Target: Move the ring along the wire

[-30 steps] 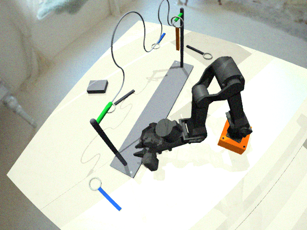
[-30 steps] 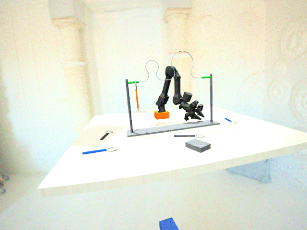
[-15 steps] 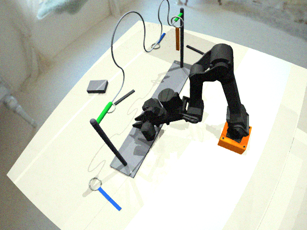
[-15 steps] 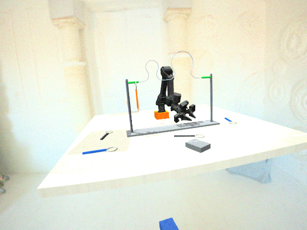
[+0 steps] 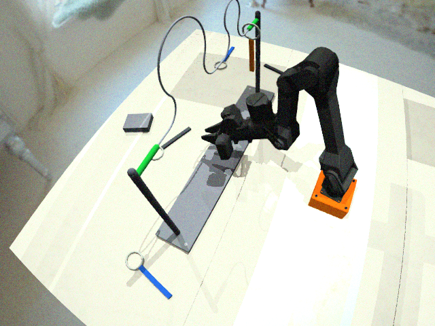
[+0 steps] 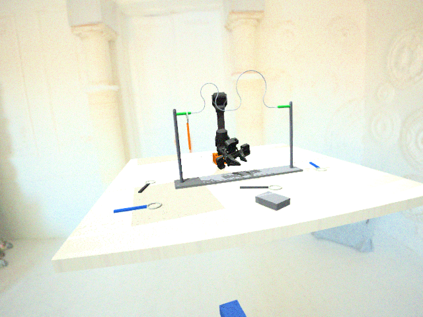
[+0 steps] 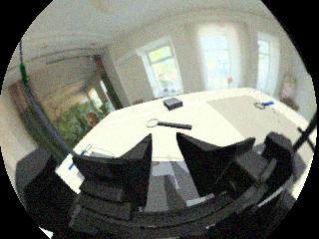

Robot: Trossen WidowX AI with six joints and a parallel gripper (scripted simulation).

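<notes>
The pale ring (image 5: 251,39) (image 6: 187,118) hangs around the green part (image 5: 252,24) (image 6: 180,113) beside one post (image 5: 257,66) (image 6: 178,150). Its orange handle (image 5: 251,56) (image 6: 188,136) points straight down. The thin grey wire (image 5: 159,63) (image 6: 250,70) winds to the other green part (image 5: 147,159) (image 6: 283,106) at the other post (image 5: 154,202) (image 6: 291,136). My gripper (image 5: 203,133) (image 6: 242,162) (image 7: 163,135) is partly open and empty, low over the middle of the base plate between the posts, below the wire and well away from the handle.
The base plate (image 5: 196,210) (image 6: 205,182) joins the posts. A grey block (image 5: 138,123) (image 6: 272,200) (image 7: 172,104) and a black-handled ring tool (image 5: 177,137) (image 6: 254,187) (image 7: 174,125) lie beyond it. Blue-handled ring tools (image 5: 154,281) (image 6: 129,209) and another black-handled one (image 6: 144,187) also lie on the table.
</notes>
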